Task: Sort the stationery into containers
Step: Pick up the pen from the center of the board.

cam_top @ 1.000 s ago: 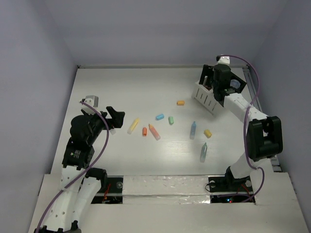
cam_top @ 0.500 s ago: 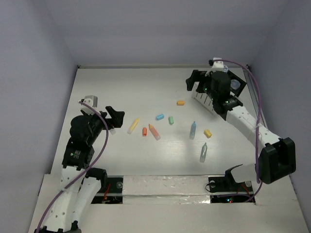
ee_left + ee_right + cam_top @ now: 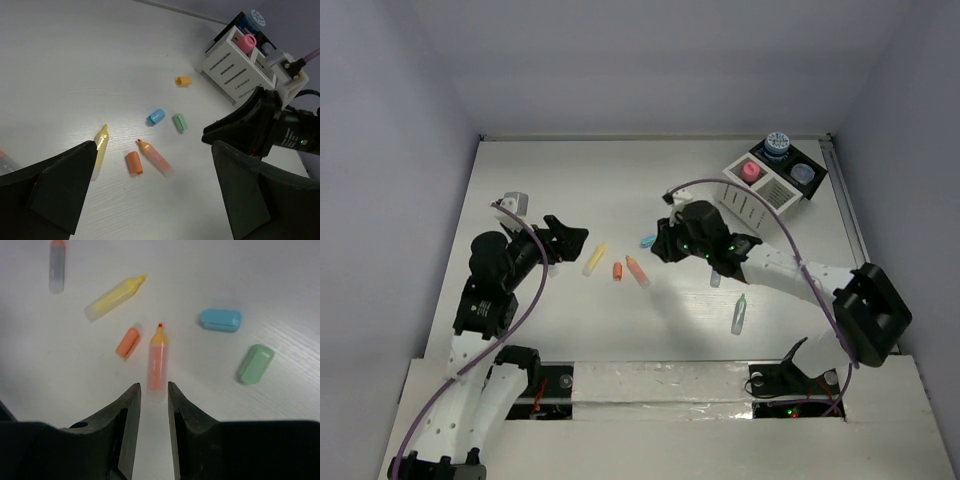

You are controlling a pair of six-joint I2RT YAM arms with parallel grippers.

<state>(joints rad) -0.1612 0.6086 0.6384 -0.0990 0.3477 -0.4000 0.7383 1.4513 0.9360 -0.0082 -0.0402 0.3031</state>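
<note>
A white desk (image 3: 570, 180) with a faint wood grain sat between plain lilac walls. The job looked to be at a pick. The right end effector (image 3: 153, 386) hung over the orange highlighter (image 3: 157, 360), its jaws narrowed to a slit and gripping nothing. That pen lay near the desk's middle at 12 o'clock from the jaws, with a translucent plastic barrel and a red wedge tip. Next the jaws probably needed to spread, descend and straddle the barrel without touching the stubby orange cap (image 3: 128, 342) at the pen's 9 o'clock. The white slatted box (image 3: 750, 205) waited at the desk's 1 o'clock. The left end effector (image 3: 154, 146) gaped wide and empty.
</note>
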